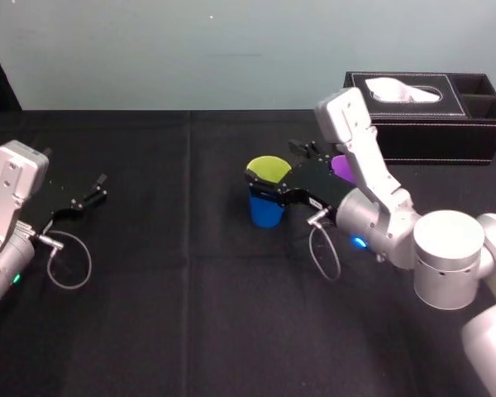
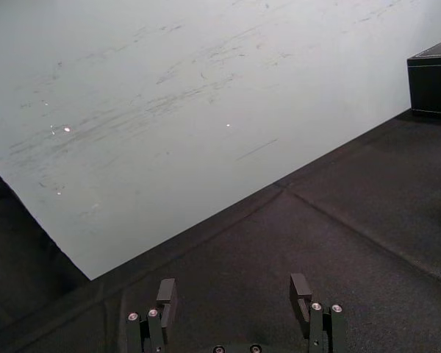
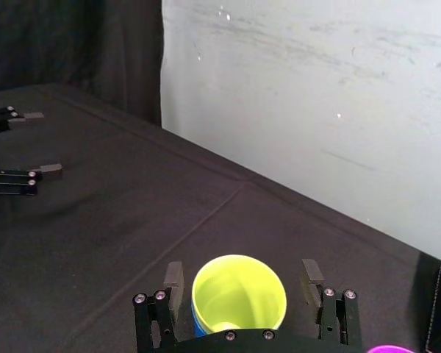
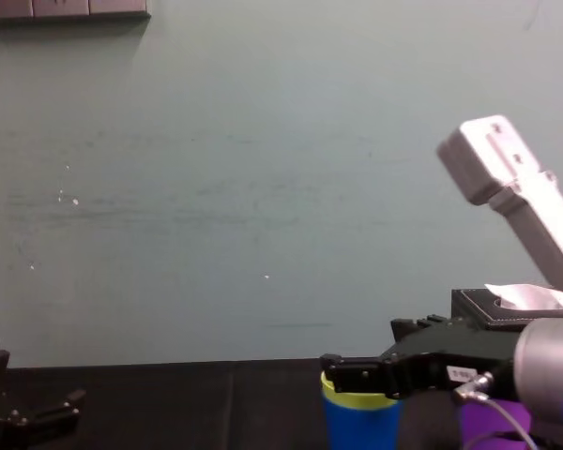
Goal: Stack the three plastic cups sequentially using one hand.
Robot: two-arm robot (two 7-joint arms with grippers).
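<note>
I see the yellow-green cup [image 1: 268, 169] nested upright inside the blue cup [image 1: 264, 212]. Both are smooth tapered tumblers, standing near the middle of the black table [image 1: 190, 314]. From the side, only a narrow yellow-green band shows above the blue rim.

The purple cup [image 1: 342, 168] stands upright to the right of the pair and apart from it, mostly hidden behind the arm.

My right gripper [image 3: 240, 268], black with a small white label and a silver-grey wrist, reaches in from the right at rim height. Its flat fingers [image 3: 173, 278] are spread to either side of the yellow-green rim, with a slim gap on each side.
</note>
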